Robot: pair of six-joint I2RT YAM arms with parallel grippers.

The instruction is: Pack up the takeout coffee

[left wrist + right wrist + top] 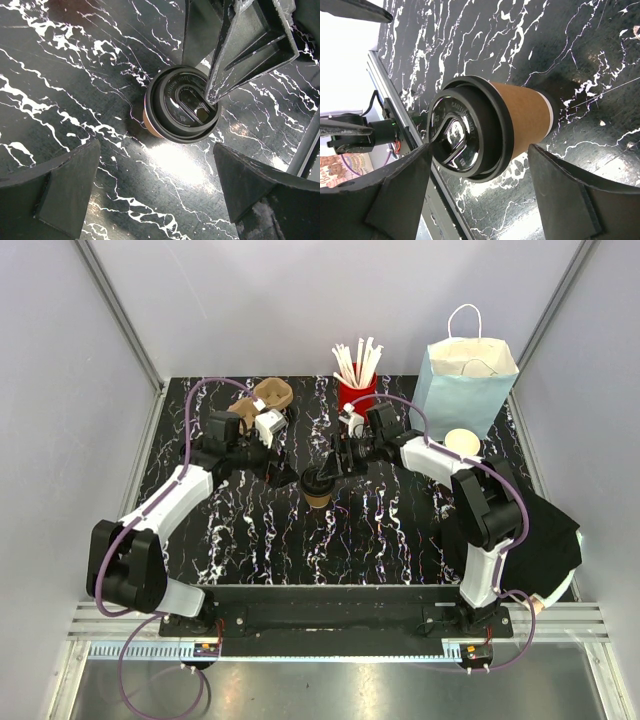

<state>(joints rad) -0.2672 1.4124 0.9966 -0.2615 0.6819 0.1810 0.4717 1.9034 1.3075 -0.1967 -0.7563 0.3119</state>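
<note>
Here, takeout coffee (520, 112) upright, lidded, between spread right end effector (477, 155)

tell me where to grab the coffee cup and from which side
Grip the coffee cup on its brown wall just below the black lid, coming in level from the side. It stands upright and narrows downward, so the lid's rim should stop it slipping through the jaws.

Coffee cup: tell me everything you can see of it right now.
The coffee cup is small, tapered, plain brown paper with a pale band near its base, capped by a glossy black plastic lid with a sip hole. It stands upright on the table, near the middle. The right gripper straddles it, jaws open; whether a finger touches the lid is unclear.
</note>
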